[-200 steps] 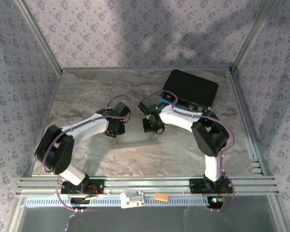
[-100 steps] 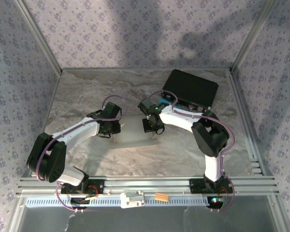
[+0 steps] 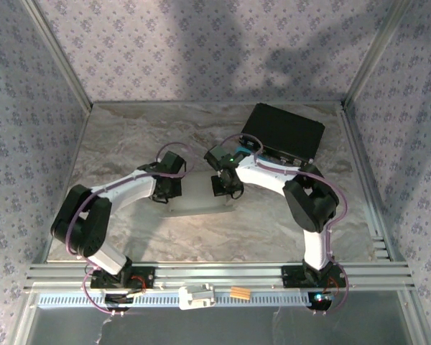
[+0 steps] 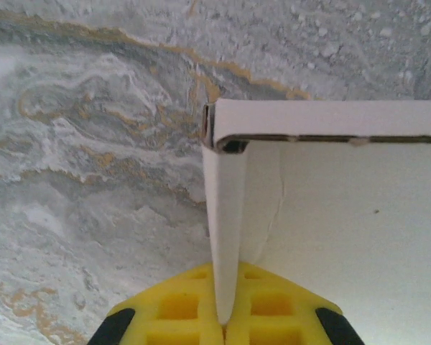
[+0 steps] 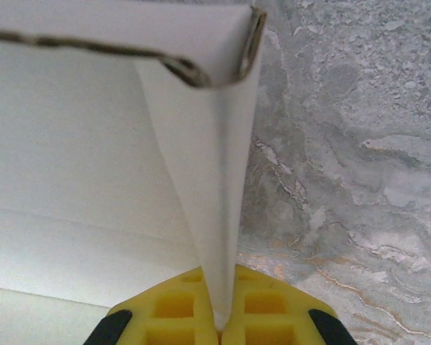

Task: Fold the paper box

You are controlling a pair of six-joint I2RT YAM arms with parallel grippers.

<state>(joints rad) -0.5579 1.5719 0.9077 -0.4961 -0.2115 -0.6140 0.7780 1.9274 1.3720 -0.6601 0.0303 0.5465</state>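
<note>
I note the marble-patterned table (image 3: pixel 129 144) as the work surface, with the black case (image 3: pixel 284 133) lying at its far right, apart from the work and not involved. The paper box (image 3: pixel 197 198) sits on the table near the middle, between the two arms, partly formed, with its walls standing. The left gripper (image 3: pixel 165 192) is at the box's left end and the right gripper (image 3: pixel 226 188) is at its right end. In the left wrist view, the left gripper (image 4: pixel 225 323) is clamped on the upright left side wall (image 4: pixel 226 237), yellow pads pressed together with the card between them. In the right wrist view, the right gripper (image 5: pixel 219 323) is likewise pinched shut on the right side wall (image 5: pixel 215 215). Each side wall meets the far wall at a doubled-over corner (image 4: pixel 215 133), and the card edge there looks slightly gapped, not fully seated. I judge that the step in hand is squaring and setting the end walls. To do it well, I would hold both pinches evenly and move the two ends together, so that the base is not dragged or twisted across the table. I would press toward the corners rather than pull upward. The card is thin, and I expect it to crease or bow if one side leads. I cannot tell whether any locking tabs are engaged.
</note>
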